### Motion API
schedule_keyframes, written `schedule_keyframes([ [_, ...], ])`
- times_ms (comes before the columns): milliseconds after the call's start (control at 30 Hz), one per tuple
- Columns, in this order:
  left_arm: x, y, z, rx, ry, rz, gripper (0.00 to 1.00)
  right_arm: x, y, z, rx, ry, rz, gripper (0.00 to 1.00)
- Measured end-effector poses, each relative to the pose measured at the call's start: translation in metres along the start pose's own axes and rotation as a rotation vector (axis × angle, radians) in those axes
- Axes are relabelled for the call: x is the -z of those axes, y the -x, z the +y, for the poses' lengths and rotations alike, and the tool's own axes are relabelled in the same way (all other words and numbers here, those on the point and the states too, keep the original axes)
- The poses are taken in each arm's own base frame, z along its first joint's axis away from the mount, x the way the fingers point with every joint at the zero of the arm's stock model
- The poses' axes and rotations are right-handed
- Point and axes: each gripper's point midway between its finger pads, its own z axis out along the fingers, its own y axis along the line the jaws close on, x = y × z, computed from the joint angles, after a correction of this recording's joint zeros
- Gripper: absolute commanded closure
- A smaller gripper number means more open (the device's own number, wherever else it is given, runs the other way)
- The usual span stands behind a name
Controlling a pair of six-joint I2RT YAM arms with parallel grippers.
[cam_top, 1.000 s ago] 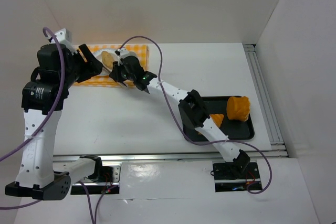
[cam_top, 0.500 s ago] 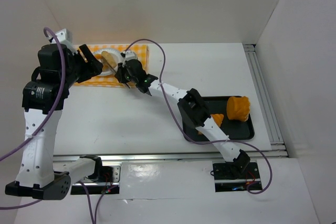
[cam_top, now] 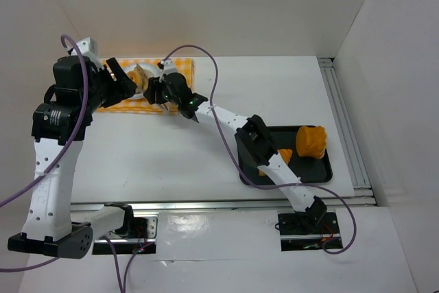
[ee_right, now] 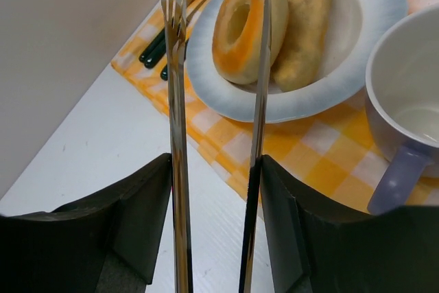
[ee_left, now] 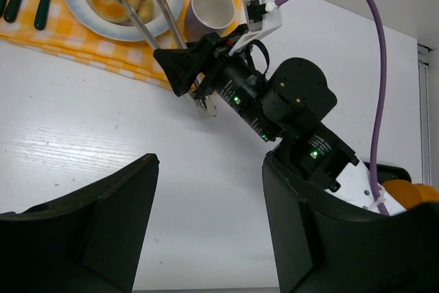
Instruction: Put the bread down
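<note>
The bread (ee_right: 302, 25), a pale tan oval roll, lies on a white plate (ee_right: 357, 66) beside a ring doughnut (ee_right: 240, 22). My right gripper (ee_right: 214, 169) holds metal tongs (ee_right: 175, 135). The tong arms stand apart, with their tips over the doughnut and nothing between them. In the left wrist view the bread (ee_left: 144, 6) and tongs (ee_left: 130, 15) show on the plate (ee_left: 82, 5). My left gripper (ee_left: 209, 162) is open and empty, held above the table near the plate. In the top view both grippers, left (cam_top: 122, 80) and right (cam_top: 164, 90), are at the plate (cam_top: 140, 77).
The plate stands on an orange checked cloth (ee_right: 322, 142) with a white mug (ee_right: 411, 101) and dark-handled cutlery (ee_right: 164, 49). A black tray (cam_top: 322, 169) at the right holds an orange croissant (cam_top: 310, 141) and another orange piece (cam_top: 282, 156). White walls enclose the table.
My right gripper has moved the tongs a little back and left over the plate. My left arm has barely moved.
</note>
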Motion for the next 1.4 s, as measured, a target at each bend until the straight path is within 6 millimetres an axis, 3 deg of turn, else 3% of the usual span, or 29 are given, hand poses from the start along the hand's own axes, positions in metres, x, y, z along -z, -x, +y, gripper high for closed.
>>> schedule_keyframes([
  [167, 0.001, 0.000, -0.001, 0.000, -0.008, 0.002, 0.25, 0.019, 0.019, 0.012, 0.009, 0.013, 0.000, 0.40],
  [267, 0.003, 0.001, -0.002, -0.001, -0.013, -0.003, 0.25, 0.042, 0.046, 0.026, 0.028, 0.021, -0.018, 0.40],
  [367, 0.006, 0.003, -0.004, -0.002, -0.021, -0.013, 0.25, 0.077, 0.083, 0.043, 0.044, 0.012, -0.047, 0.40],
  [500, 0.011, 0.009, -0.007, -0.002, -0.032, -0.031, 0.25, 0.155, 0.122, 0.048, 0.053, -0.048, -0.087, 0.40],
  [633, 0.014, 0.012, -0.008, -0.002, -0.039, -0.044, 0.25, 0.264, 0.128, 0.017, 0.034, -0.195, -0.123, 0.40],
  [733, 0.014, 0.012, -0.009, -0.002, -0.045, -0.042, 0.25, 0.318, 0.115, -0.022, -0.013, -0.319, -0.145, 0.40],
  [800, 0.014, 0.011, -0.010, -0.001, -0.052, -0.039, 0.25, 0.337, 0.102, -0.048, -0.043, -0.407, -0.147, 0.40],
  [933, 0.011, 0.006, -0.014, -0.002, -0.075, -0.020, 0.25, 0.337, 0.049, -0.081, -0.078, -0.511, -0.053, 0.40],
  [1133, 0.008, -0.001, -0.020, 0.000, -0.112, 0.007, 0.24, 0.291, -0.028, -0.116, -0.131, -0.602, 0.137, 0.40],
  [1233, 0.008, -0.001, -0.021, 0.000, -0.123, 0.009, 0.24, 0.268, -0.057, -0.131, -0.173, -0.628, 0.208, 0.20],
  [1267, 0.008, -0.001, -0.022, 0.000, -0.124, 0.010, 0.24, 0.263, -0.064, -0.134, -0.189, -0.631, 0.225, 0.07],
  [1333, 0.008, -0.001, -0.022, 0.000, -0.126, 0.012, 0.24, 0.254, -0.070, -0.134, -0.210, -0.621, 0.244, 0.01],
  [1400, 0.008, -0.001, -0.022, -0.002, -0.127, 0.012, 0.24, 0.248, -0.065, -0.131, -0.224, -0.615, 0.242, 0.01],
])
